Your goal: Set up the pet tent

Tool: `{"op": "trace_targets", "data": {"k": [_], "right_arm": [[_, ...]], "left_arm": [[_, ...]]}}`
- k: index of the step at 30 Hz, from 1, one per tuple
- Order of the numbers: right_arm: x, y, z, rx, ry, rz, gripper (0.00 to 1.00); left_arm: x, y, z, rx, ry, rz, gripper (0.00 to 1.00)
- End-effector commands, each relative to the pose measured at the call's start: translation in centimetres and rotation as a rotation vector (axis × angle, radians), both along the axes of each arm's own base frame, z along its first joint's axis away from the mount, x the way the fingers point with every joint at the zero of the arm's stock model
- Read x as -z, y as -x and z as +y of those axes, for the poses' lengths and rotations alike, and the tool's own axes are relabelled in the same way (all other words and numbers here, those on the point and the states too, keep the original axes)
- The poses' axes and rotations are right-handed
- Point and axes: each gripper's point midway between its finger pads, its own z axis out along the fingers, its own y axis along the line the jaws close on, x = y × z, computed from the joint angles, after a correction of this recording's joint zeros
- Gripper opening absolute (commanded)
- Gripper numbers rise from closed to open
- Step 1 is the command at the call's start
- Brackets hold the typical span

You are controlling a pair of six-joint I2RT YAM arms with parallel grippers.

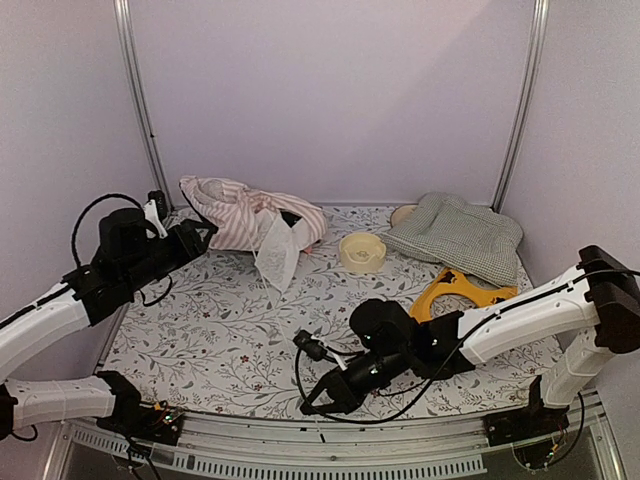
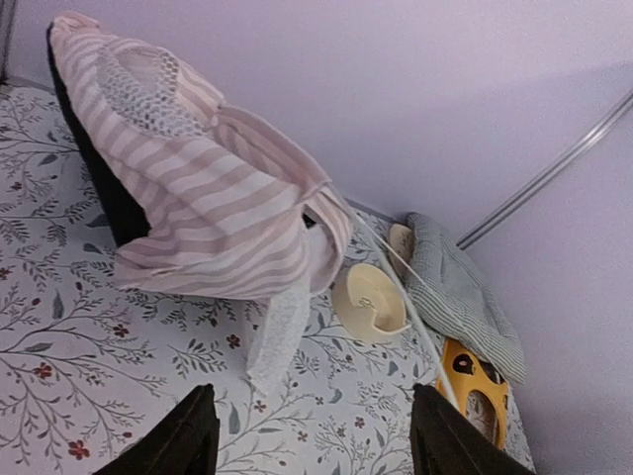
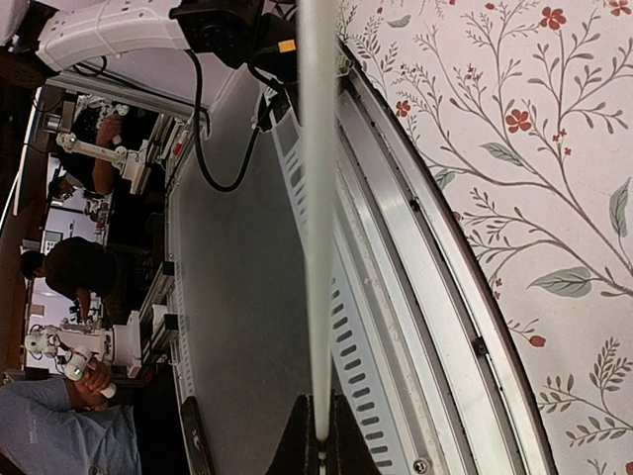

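The pet tent [image 1: 245, 215] lies collapsed at the back left, pink-and-white striped, with its white sheer flap [image 1: 278, 255] hanging toward the front. In the left wrist view the tent [image 2: 198, 198] fills the upper left, and a thin white pole [image 2: 415, 322] runs from it toward the right. My left gripper [image 1: 200, 235] is open and empty, just left of the tent; its fingers frame bare mat [image 2: 312, 416]. My right gripper [image 1: 318, 400] is low at the table's front edge, shut on a thin white pole [image 3: 316, 198] that runs straight out from its jaws [image 3: 321, 445].
A cream bowl [image 1: 362, 251] sits right of the tent. A green-and-white checked cushion [image 1: 460, 235] lies at the back right, with a yellow plastic piece [image 1: 455, 290] in front of it. The metal front rail [image 3: 415, 297] is right beside my right gripper.
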Motion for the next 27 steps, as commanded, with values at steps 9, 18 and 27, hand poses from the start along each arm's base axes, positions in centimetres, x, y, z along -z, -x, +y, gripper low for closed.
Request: {"op": "trace_targets", "data": {"k": [9,18,27], "right_arm": [[-3.2,-2.9,0.2,0.081,-0.084,-0.022,0.00],[-3.6,-3.0,0.0,0.064,-0.097,-0.024,0.00],[-3.6,-3.1,-0.7,0.067,-0.098,-0.034,0.00]], "left_arm": [[6.6,-4.9,8.7,-0.201,-0.222,0.006,0.62],[6.6,-7.1,7.3,-0.112,-0.376,-0.269,0.55],[7.4,-10.7,4.0,0.058,-0.513,-0.312,0.45]]}}
